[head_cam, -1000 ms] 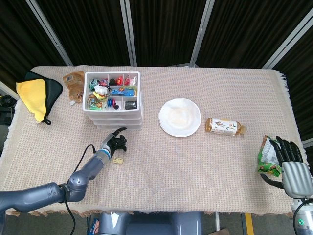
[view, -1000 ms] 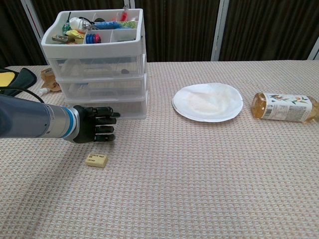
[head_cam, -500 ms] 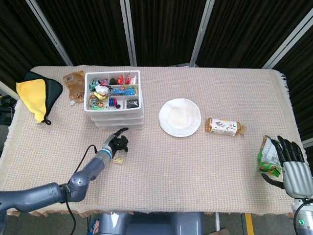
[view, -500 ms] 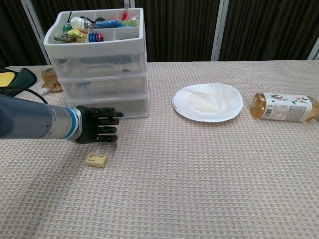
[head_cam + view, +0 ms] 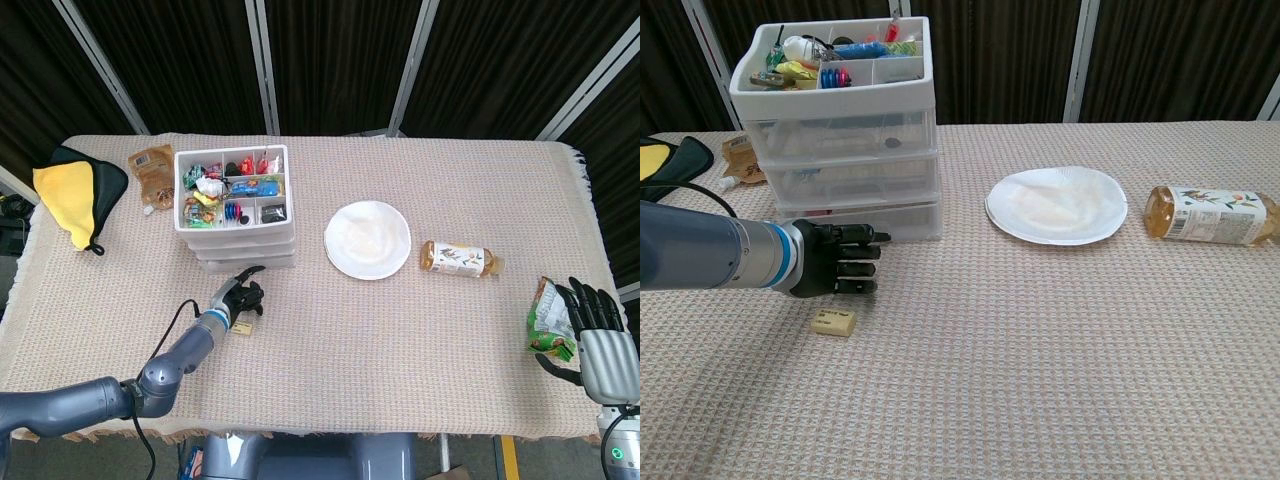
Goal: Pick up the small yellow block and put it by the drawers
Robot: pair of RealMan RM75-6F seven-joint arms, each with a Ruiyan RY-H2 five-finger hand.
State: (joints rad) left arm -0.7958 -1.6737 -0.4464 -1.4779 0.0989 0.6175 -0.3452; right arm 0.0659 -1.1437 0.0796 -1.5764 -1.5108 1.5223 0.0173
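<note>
The small yellow block [image 5: 833, 322] [image 5: 241, 326] lies flat on the woven cloth, in front of the white drawers [image 5: 845, 165] [image 5: 240, 210]. My left hand [image 5: 836, 260] [image 5: 236, 296] hovers just behind and above the block, between it and the drawers, fingers curled with only one stretched out and holding nothing. My right hand [image 5: 596, 332] hovers above the table's right edge with fingers spread, holding nothing; it is outside the chest view.
A white plate [image 5: 1057, 205] sits mid-table, with a lying tea bottle [image 5: 1205, 215] to its right. A green snack bag [image 5: 548, 318] lies beside my right hand. A yellow cloth [image 5: 68, 190] and a brown packet [image 5: 152, 173] lie far left.
My left hand has drifted slightly lower and toward the block. The block and the right hand have not moved.
</note>
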